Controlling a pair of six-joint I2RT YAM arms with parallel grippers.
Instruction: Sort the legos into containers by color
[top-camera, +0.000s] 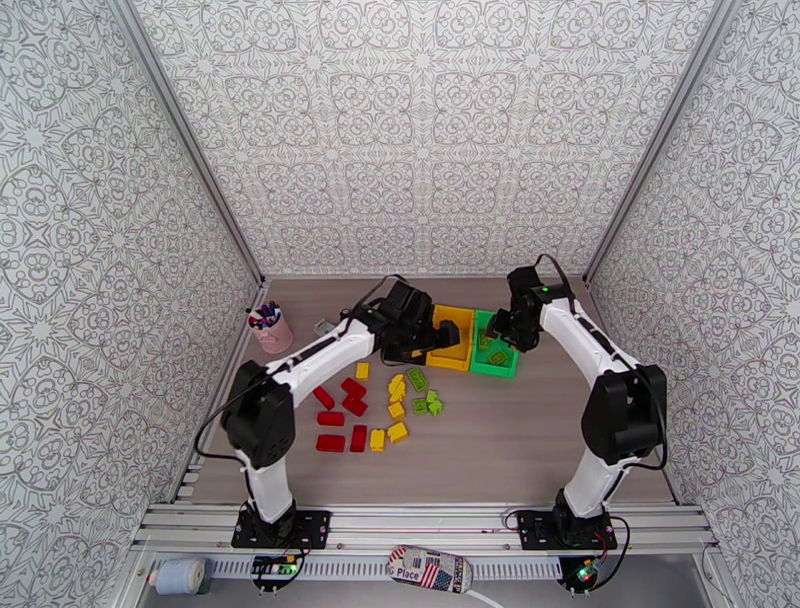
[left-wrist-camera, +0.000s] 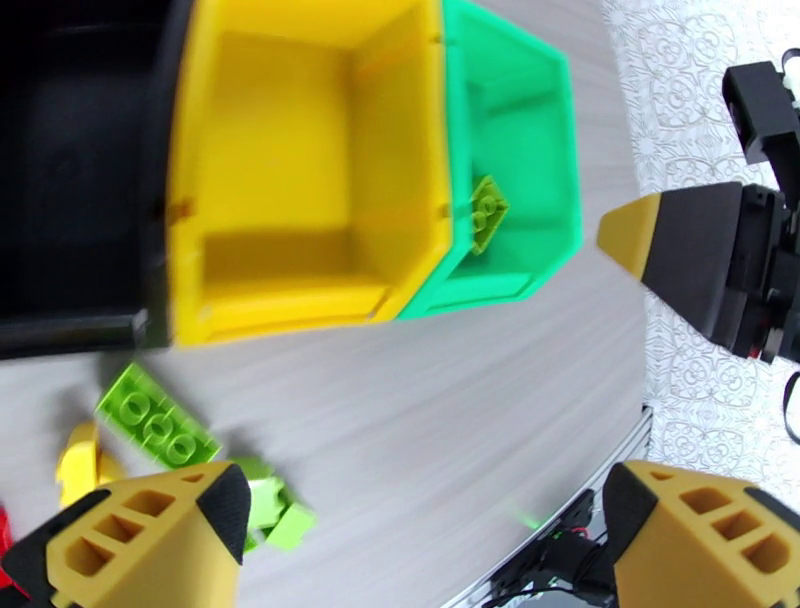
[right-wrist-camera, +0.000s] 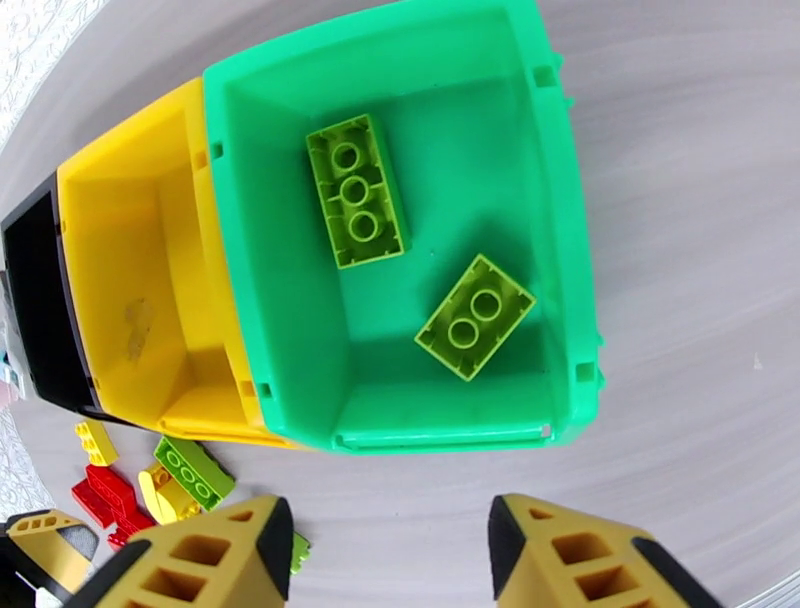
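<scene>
Right gripper (right-wrist-camera: 390, 520): jaws parted, nothing between them, poised over the green bin (right-wrist-camera: 575, 250). 2 lime legos (right-wrist-camera: 357, 190) lie flat inside it. Yellow bin (right-wrist-camera: 130, 260) looks bare.

Left gripper (left-wrist-camera: 420, 500): jaws wide, empty, hanging near the black bin (left-wrist-camera: 70, 170).

The loose legos (top-camera: 375, 410) sit on the table (top-camera: 520, 440). In the top view they are at 6 o'clock from the left gripper and 8 o'clock from the right.

Judgement: the left arm is nearer. The closest lime lego (left-wrist-camera: 155, 430) has its long axis from 10 to 4 o'clock in the left wrist view, so the wrist likely needs turning to span its short side.
</scene>
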